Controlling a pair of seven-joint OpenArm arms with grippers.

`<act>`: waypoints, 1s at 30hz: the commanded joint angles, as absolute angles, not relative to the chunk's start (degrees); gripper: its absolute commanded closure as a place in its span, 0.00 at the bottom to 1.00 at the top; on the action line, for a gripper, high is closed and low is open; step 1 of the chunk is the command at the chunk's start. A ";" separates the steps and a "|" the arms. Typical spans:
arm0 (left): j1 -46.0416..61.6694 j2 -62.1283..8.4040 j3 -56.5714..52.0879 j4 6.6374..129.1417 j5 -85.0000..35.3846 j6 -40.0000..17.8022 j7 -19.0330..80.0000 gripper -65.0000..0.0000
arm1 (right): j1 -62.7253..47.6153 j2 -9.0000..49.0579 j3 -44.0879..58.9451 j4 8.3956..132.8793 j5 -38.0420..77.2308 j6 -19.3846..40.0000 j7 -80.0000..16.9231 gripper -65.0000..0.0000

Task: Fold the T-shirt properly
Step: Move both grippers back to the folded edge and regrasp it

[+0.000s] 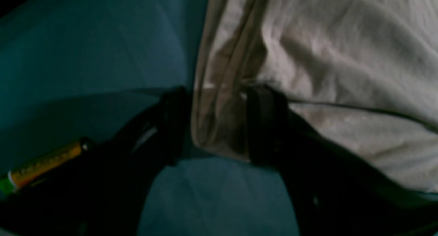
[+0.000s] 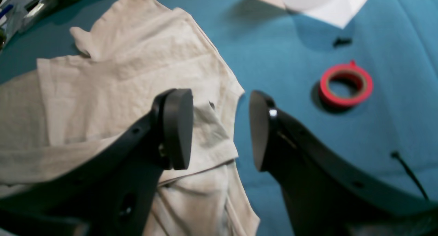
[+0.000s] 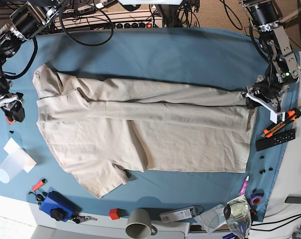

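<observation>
The beige T-shirt point(image 3: 140, 124) lies spread on the blue cloth, collar and sleeves at the left, hem at the right. My left gripper point(image 3: 250, 102) is low at the far right hem corner. In the left wrist view it point(image 1: 219, 126) is open, its jaws either side of the folded hem edge of the shirt point(image 1: 342, 58). My right gripper point(image 3: 14, 110) is at the table's left edge beside the shoulder end. In the right wrist view it point(image 2: 219, 130) is open and empty above the shirt's edge point(image 2: 119, 85), one finger point(image 2: 178, 126) over fabric, the other over blue cloth.
A red tape roll point(image 2: 345, 85), a small black screw point(image 2: 342, 41) and white paper point(image 2: 342, 10) lie in front of my right gripper. An orange-handled tool point(image 3: 280, 124) and black bar point(image 3: 275, 139) lie by the hem. A mug point(image 3: 138, 226), a blue object point(image 3: 56, 204) and a plastic cup point(image 3: 8, 167) line the front.
</observation>
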State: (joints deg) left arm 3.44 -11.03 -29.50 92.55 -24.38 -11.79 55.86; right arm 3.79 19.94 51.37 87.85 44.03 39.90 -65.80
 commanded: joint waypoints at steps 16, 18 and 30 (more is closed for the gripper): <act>5.06 -11.53 -29.54 101.10 -30.09 -13.67 61.01 0.60 | -0.80 21.56 49.84 88.73 44.64 38.17 -66.50 0.58; 5.08 -11.64 -29.54 101.19 -30.13 -15.03 61.08 0.60 | -2.02 21.08 48.49 88.73 42.54 36.45 -66.39 0.58; 5.10 -11.62 -29.54 101.19 -30.50 -15.55 61.06 0.60 | -4.93 15.07 48.05 88.71 37.30 33.67 -68.82 0.58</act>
